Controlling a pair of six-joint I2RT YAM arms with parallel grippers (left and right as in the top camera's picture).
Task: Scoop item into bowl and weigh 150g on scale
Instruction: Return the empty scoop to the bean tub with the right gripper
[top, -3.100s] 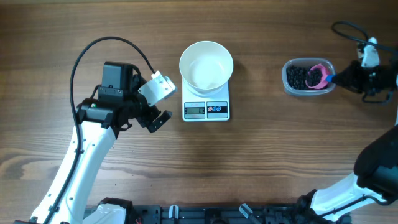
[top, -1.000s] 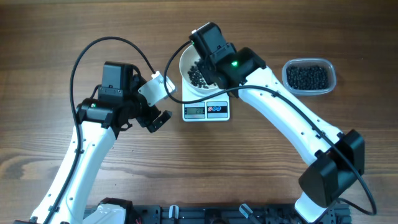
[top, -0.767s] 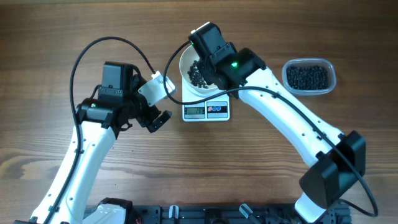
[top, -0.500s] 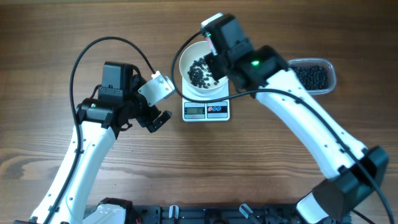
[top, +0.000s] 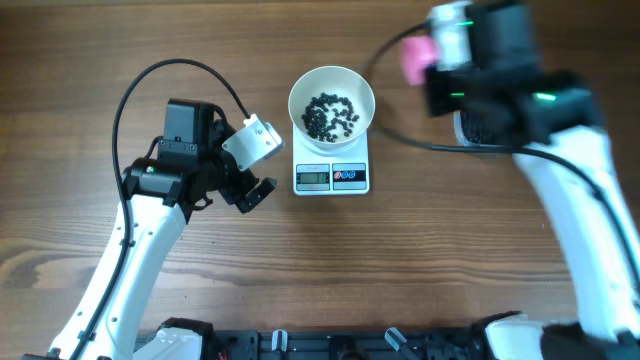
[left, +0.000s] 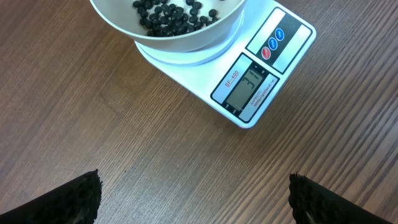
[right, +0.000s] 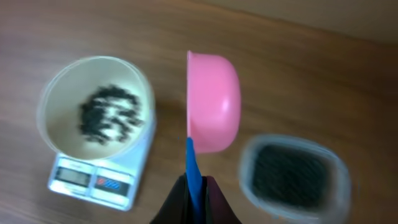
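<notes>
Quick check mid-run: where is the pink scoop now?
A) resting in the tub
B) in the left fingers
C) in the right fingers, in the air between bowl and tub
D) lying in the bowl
C: the right wrist view shows the right fingers pinching the pink scoop by its blue handle, between bowl and tub.

Overhead looks straight down; wrist views (nearer) share the scale (top: 331, 177).

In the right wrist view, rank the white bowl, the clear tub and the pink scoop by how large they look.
1. white bowl
2. clear tub, only slightly smaller
3. pink scoop, smallest, though it is nearest the camera and so looks enlarged
</notes>
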